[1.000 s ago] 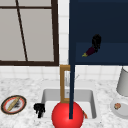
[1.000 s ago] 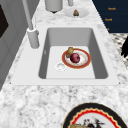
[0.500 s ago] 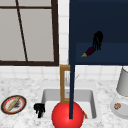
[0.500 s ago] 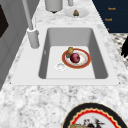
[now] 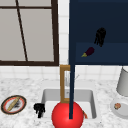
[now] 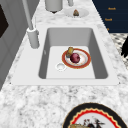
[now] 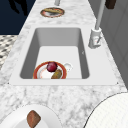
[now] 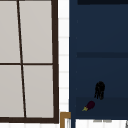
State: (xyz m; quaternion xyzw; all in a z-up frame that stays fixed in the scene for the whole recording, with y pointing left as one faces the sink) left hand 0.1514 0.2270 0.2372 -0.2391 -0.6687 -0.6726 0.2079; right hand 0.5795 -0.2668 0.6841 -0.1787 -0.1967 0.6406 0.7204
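A purple eggplant point(image 5: 88, 52) lies on the lower shelf of the open dark-blue wall cabinet point(image 5: 110, 20), and also shows in the upper view point(image 8: 89, 105). My right hand point(image 5: 100, 36) hangs just above and to the right of it, apart from it, with fingers relaxed and pointing down and nothing in them; the upper view shows the hand too point(image 8: 99, 90). My left hand point(image 5: 39, 109) floats by the sink's left edge, fingers down, holding nothing. A black hand point(image 6: 125, 47) shows at the picture's edge, off the counter's front.
The cabinet's open door point(image 5: 72, 82) stands edge-on over the sink point(image 6: 50, 37). In the sink a red-rimmed plate point(image 6: 85, 61) carries a round red fruit point(image 6: 75, 58) and a brownish piece. A patterned plate point(image 5: 5, 106) lies left; a white plate point(image 5: 122, 112) and grey pot point(image 5: 123, 82) stand right.
My right hand has risen and drifted slightly right, away from the eggplant, which stays on the shelf. The left hand has not moved.
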